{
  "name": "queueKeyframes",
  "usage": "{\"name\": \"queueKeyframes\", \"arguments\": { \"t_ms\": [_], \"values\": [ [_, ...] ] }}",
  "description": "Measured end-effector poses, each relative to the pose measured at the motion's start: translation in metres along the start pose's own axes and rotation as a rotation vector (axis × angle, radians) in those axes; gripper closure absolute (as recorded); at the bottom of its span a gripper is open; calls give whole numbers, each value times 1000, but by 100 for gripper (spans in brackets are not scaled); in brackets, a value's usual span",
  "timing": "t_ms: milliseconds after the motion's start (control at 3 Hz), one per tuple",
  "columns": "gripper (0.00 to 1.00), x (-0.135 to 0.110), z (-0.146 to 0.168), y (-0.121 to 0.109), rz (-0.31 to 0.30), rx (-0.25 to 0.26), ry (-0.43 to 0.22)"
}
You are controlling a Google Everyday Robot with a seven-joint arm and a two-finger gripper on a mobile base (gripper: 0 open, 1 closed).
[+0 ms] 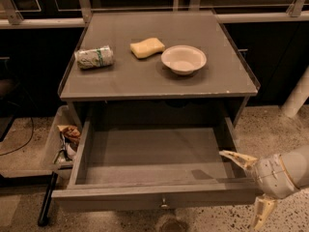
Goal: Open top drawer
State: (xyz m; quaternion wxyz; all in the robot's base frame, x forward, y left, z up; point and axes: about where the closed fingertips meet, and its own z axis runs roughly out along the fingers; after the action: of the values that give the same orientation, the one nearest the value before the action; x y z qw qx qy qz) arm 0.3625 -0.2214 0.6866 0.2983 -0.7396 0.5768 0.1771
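Note:
The top drawer (154, 197) is pulled far out from under the grey table; its plain grey box inside is bare and its small round metal knob (165, 204) sits at the centre of the front panel. My gripper (248, 185) is at the drawer's front right corner, off the knob. Its fingers are spread wide: one fingertip (231, 156) lies over the drawer's right side, the other (260, 214) hangs below the front panel. It holds nothing. The two lower drawers are out of view.
On the table top (145, 76) lie a crumpled can (94, 57), a yellow sponge (147, 47) and a white bowl (183, 59). A bin with litter (63, 141) stands at the left. A black pole (48, 199) lies on the floor. A white post (297, 95) stands at the right.

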Motion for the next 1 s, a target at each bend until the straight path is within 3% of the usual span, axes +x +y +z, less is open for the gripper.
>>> {"name": "queueKeyframes", "arguments": {
  "t_ms": [333,1000],
  "values": [
    [0,-26,-15,-25,-62,18,11],
    [0,-48,-73,-94,-94,79,54]
  ]
}}
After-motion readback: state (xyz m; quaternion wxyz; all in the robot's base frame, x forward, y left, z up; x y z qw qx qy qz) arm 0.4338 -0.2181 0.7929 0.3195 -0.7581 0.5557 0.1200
